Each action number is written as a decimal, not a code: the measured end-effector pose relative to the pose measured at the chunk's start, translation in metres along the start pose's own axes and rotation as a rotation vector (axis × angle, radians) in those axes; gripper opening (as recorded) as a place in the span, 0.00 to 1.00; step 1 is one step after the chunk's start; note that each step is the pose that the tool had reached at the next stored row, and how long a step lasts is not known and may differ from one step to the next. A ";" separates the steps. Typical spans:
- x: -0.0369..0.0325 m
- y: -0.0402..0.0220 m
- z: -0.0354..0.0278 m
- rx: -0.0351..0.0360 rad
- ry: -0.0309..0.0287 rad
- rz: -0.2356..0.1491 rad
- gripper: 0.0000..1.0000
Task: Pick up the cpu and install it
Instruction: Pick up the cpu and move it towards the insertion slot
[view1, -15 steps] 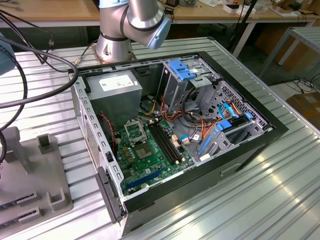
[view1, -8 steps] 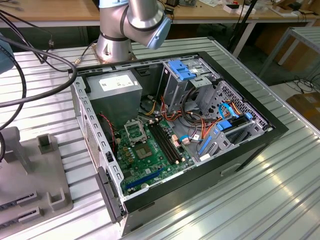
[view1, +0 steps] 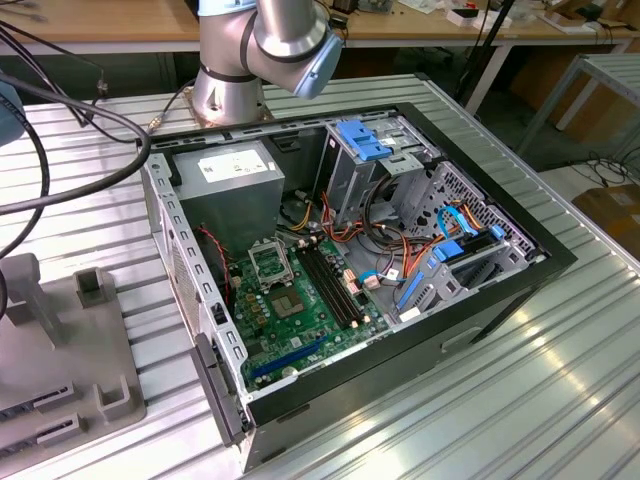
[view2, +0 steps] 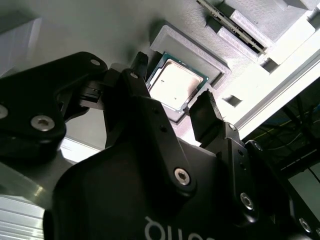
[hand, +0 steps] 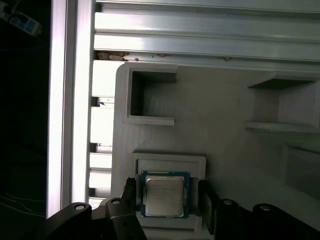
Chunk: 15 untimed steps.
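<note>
Silver-grey cpu (hand: 164, 195) is shown seated flat in a square recess of the grey holder (hand: 225, 115). The claw (hand: 167, 190) is spread, with its black fingers (hand: 206, 200) set on opposite sides of the cpu, just beside its edges and gripping nothing. In the exterior view, the holder is seen on the ribbed metal desk (view1: 480, 420) at about eight o'clock from the open computer case (view1: 480, 315).

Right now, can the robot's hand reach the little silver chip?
Probably yes. In the first wrist view the hand is open right at the cpu, one finger on each side, with the cpu between them. The cpu lies flat in its grey holder, face up and uncovered.
</note>
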<state>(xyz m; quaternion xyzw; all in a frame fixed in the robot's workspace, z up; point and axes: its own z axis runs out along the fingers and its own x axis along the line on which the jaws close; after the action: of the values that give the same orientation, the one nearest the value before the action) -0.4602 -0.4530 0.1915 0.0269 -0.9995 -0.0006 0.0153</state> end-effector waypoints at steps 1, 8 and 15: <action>0.0004 0.0000 0.0001 0.0000 -0.0001 -0.003 0.61; 0.0018 0.0000 0.0002 0.0002 -0.0003 -0.012 0.61; 0.0016 0.0000 0.0002 0.0002 -0.0002 -0.012 0.53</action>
<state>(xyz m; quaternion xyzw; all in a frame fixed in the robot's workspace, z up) -0.4618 -0.4531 0.1913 0.0330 -0.9993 -0.0006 0.0152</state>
